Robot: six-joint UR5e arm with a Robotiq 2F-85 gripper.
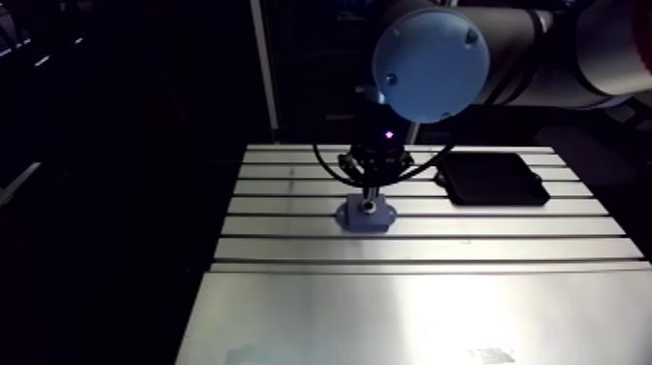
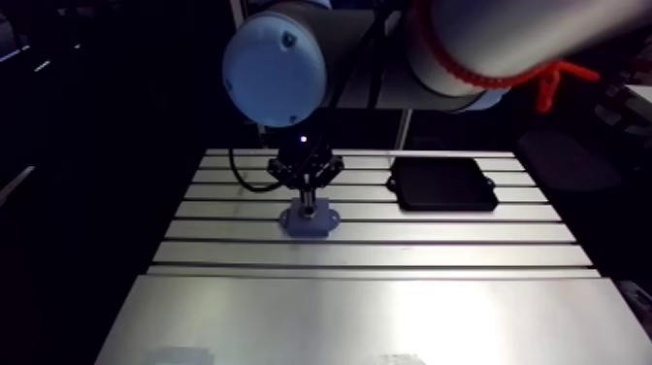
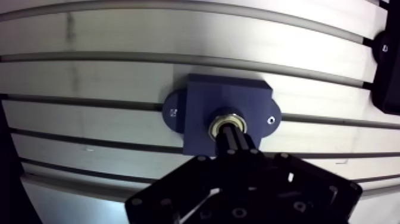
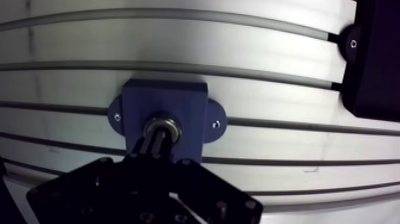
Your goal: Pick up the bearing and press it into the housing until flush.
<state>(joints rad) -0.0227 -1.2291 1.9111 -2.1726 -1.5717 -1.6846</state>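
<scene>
While the gripper (image 3: pixel 231 136) stands with its two fingers drawn narrow, tips together on top of the bearing (image 3: pixel 222 121), the steel ring sits in the bore of the blue housing (image 3: pixel 208 101), apparently at or near flush, though the fingers hide part of its rim. Small, rigid and probably slick, the bearing should take firm pressure, best applied squarely across its outer ring; a tilted push could jam it. The housing lies flat on the slotted aluminium surface (image 3: pixel 119 77), with a black tray (image 1: pixel 490 178) well apart beyond.
</scene>
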